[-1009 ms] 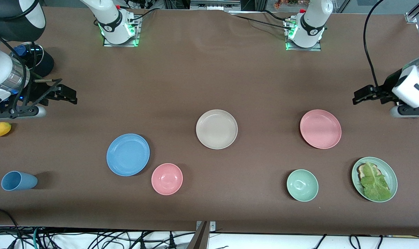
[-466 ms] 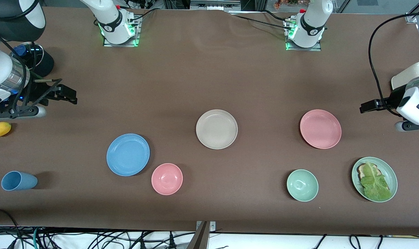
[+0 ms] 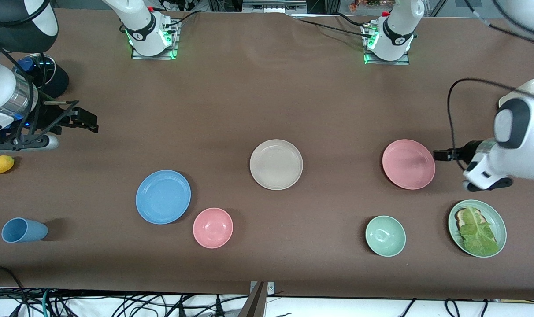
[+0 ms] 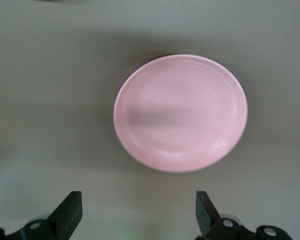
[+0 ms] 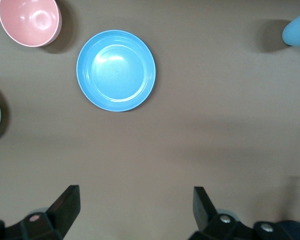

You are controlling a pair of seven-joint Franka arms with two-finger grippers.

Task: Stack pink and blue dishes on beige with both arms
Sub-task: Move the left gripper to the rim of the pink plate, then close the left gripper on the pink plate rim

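Bare table [image 3: 337, 132] between pink plate [image 3: 408, 164], beige plate [image 3: 276, 164]; nothing blocking.

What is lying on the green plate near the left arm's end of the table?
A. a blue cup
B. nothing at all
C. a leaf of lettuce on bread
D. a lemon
C: the green plate holds a big lettuce leaf lying on a slice of bread, just under where the left gripper hangs by the pink plate.
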